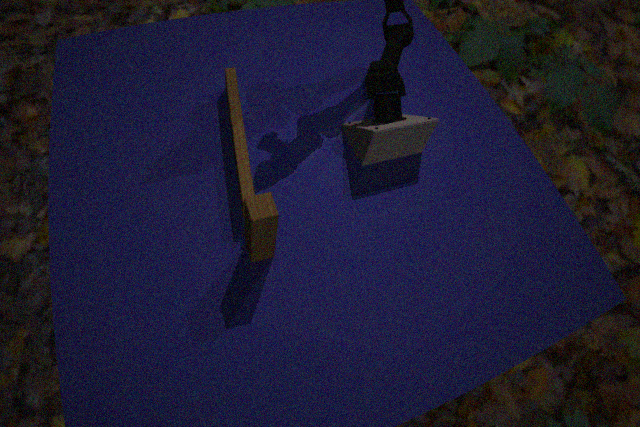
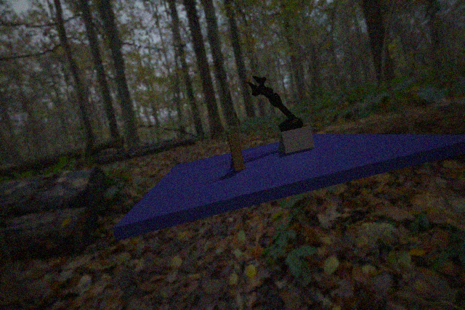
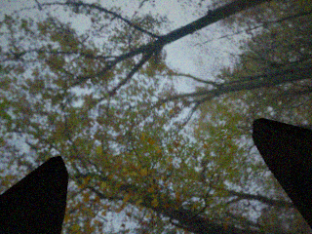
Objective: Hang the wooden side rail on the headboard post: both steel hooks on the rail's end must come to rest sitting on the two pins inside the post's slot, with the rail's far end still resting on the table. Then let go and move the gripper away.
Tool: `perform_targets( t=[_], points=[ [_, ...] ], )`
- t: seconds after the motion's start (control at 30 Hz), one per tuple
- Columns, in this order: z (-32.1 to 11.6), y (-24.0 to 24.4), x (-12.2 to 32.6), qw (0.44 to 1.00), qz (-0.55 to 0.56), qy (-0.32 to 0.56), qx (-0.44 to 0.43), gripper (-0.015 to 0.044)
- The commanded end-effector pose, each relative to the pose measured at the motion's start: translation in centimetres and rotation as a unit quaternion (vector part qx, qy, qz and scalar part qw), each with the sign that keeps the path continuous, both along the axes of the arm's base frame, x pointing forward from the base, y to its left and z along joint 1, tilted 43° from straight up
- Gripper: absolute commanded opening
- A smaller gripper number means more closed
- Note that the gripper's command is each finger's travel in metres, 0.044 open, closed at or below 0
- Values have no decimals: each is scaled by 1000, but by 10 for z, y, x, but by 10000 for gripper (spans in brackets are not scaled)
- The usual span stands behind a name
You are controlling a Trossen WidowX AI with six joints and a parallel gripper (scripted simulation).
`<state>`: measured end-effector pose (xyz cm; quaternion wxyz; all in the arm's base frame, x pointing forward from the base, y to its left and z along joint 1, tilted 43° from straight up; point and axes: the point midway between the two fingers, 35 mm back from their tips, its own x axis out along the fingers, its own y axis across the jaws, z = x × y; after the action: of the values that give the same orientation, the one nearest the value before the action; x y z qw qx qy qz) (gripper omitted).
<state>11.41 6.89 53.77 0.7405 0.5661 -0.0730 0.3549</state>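
Observation:
The wooden side rail (image 1: 239, 138) stands on edge as a long narrow board in the top view. Its near end meets the top of the brown headboard post (image 1: 264, 236) (image 2: 236, 152), and its far end points toward the back of the table. The post stands upright. In the exterior view the rail cannot be told apart. The hooks, pins and slot are hidden, so I cannot tell how the hooks sit. My gripper (image 2: 251, 79) (image 3: 160, 147) is open and empty, raised high, to the right of and well above the post in the exterior view. It is out of frame in the top view.
The dark arm rises from a pale wedge-shaped block (image 1: 400, 142) (image 2: 298, 140) to the right of the rail and post. All stand on a blue table (image 1: 413, 282) (image 2: 338, 164), whose edges drop to leaf-covered ground. The wrist view shows only trees and sky between the fingers.

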Motion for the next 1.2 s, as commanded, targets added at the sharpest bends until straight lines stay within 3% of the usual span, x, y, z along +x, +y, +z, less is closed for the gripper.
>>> perform_targets(
  t=[0.0,0.23,0.43,0.67,0.93,1.17],
  points=[
    [-1,2,3,1000,-2,0,-4,426],
    [-45,52,90,987,-78,2,-138,440],
    [-109,78,162,950,-145,6,-278,440],
    [-179,89,213,899,-184,9,-398,440],
    [-311,90,265,796,-199,7,-572,440],
    [-432,68,268,680,-177,-1,-712,440]
  ],
)
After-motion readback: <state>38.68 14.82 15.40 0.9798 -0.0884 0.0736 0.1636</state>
